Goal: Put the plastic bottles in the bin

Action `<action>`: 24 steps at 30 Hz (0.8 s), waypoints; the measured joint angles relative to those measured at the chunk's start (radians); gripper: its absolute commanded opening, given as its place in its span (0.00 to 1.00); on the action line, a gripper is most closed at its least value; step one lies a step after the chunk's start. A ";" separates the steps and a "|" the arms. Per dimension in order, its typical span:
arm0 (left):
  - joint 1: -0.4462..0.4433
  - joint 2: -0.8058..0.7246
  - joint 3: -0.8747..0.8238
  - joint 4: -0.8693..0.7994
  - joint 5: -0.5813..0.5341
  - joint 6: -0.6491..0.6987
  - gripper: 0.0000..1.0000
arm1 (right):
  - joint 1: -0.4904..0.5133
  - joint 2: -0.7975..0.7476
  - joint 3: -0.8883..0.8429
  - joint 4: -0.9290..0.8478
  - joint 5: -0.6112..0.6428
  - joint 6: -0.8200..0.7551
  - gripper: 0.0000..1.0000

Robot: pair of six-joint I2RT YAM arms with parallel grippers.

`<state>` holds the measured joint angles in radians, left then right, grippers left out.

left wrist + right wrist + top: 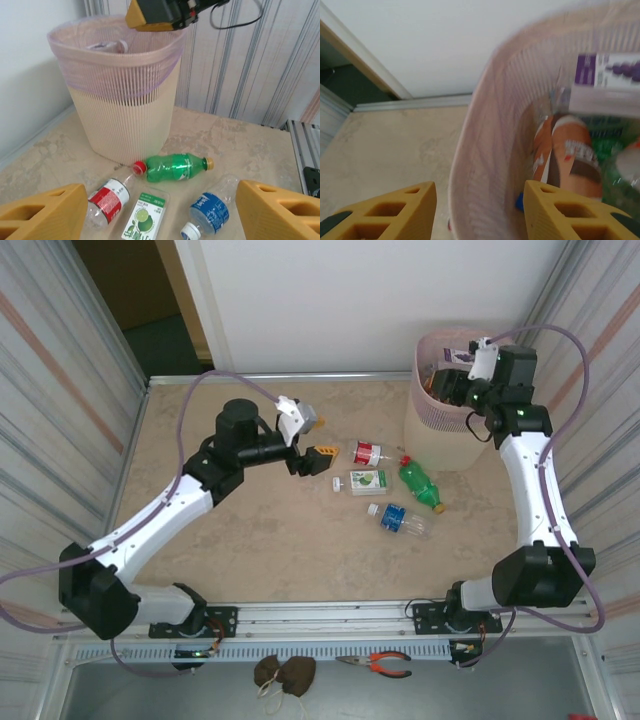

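Four bottles lie out on the tabletop, all on the near-left side of the bin.

Nearest us and farthest from the bin's foot is the blue-label bottle, on its side. Closer in is the green bottle, one end near the bin's base. Just left of that lies the lime-label bottle, then the red-label bottle, approx level w/ the bin's front and just to its left.

The left pincer hovers left of the bin beside that cluster. Its jaws are spread wide w/ nothing btw them, and the lime-label bottle is approx centred in its view.

The right pincer hangs above the bin's rim, jaws apart and pinching nothing. One finger is over the mouth, the other outside the wall. Inside the bin we see a brown bottle, a purple-label item and green stuff below, all blurred.

Our read: the task is well along but not done, and the step in hand is the nxt pick, prob. the left arm's.

- **Grasp:** lower onto one bottle w/ the jaws across its body, not along it.
- **Closing:** close gently, since round bottles roll and thin plastic squashes.
- **Crowding:** neighbours lie close, so an outer bottle is the safer choice.
- **Clearance:** the right pincer should clear the bin's mouth first, or the arms may clash there.
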<state>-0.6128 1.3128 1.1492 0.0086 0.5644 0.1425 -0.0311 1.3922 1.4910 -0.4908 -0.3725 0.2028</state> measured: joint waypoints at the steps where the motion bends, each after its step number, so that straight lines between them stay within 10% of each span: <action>1: -0.004 0.018 0.014 -0.024 -0.009 0.012 0.77 | 0.008 -0.008 0.000 -0.031 0.008 0.003 0.48; 24: -0.082 0.509 0.301 -0.516 -0.267 0.515 0.79 | 0.040 -0.314 -0.177 -0.278 0.105 0.003 0.49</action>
<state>-0.6952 1.8217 1.4498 -0.5076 0.2977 0.6575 0.0093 1.0779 1.3144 -0.7689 -0.2672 0.2054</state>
